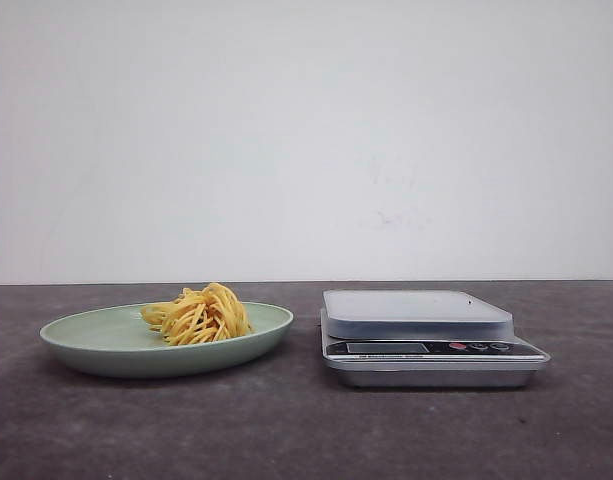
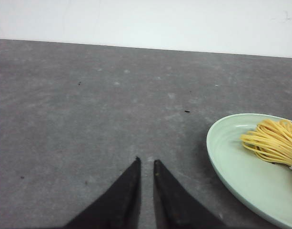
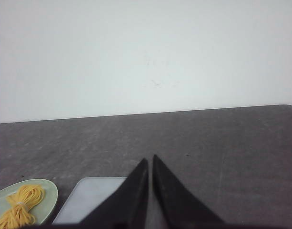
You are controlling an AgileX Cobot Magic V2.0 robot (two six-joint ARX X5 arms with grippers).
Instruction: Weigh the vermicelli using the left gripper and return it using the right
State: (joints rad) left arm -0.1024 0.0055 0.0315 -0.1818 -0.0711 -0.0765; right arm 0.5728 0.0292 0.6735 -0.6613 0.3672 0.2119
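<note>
Currently the vermicelli rests on the plate, on the robot's left half of the table, with the scale just beside the plate on the right — its platform bare, so weighing has not begun by the look of it. Neither arm appears in the front view. In the left wrist view the left gripper hangs over bare table, fingertips drawn nearly together with only a slim gap and nothing between them; the plate rim and the noodle nest lie off to the side of the tips, well apart from them. The right gripper is likewise nearly closed and empty, with the scale nearer to it and the plate farther off. Judged from this, the left arm is the nearer one to the nest — it would have to spread its fingers and swing across toward the plate first. The nest shows a clear long axis; it is a bundle tied at the middle.
</note>
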